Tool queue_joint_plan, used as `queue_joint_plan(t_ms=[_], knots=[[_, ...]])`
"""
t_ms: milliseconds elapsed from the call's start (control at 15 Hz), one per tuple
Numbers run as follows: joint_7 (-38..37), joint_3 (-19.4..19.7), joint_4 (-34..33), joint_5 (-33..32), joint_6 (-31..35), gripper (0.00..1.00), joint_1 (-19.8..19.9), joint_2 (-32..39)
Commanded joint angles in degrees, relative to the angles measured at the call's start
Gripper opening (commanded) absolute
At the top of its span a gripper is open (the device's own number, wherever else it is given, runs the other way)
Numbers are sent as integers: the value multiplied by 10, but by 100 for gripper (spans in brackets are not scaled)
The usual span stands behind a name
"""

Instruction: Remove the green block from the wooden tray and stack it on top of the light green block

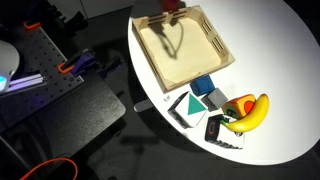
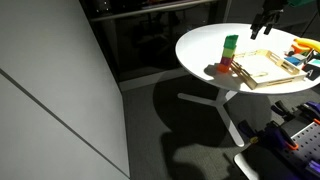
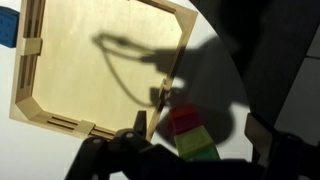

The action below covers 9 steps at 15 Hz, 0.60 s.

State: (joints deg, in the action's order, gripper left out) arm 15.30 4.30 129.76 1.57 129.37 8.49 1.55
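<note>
The wooden tray (image 3: 100, 60) lies empty on the round white table; it also shows in both exterior views (image 1: 180, 48) (image 2: 265, 68). Just outside its corner stands a small stack of blocks. The green block (image 2: 231, 42) is on top, over a light green block (image 2: 229, 55) and a red block (image 2: 225, 68). In the wrist view the stack's green (image 3: 197, 142) and red (image 3: 183, 120) blocks lie below and between my fingers. My gripper (image 3: 198, 125) is open and empty above the stack, apart from it. It hangs high over the table in an exterior view (image 2: 266, 25).
Past the tray's other side lie a blue cube (image 1: 204, 86), a white-faced cube with a teal triangle, a banana (image 1: 250, 112) and other small toys. The table edge (image 1: 150, 100) curves close by. A dark bench (image 1: 60, 100) stands beside the table.
</note>
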Motion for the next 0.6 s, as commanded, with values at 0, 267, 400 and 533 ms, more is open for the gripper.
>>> queue_joint_plan(t_ms=[0, 267, 400, 533], knots=[[-67, 9, 42, -41, -20, 100, -8, -52], [-113, 11, 74, -45, 5, 100, -5, -85], [-88, 12, 53, -33, -6, 100, -8, -60], [-88, 12, 53, -33, -6, 100, -8, -58]])
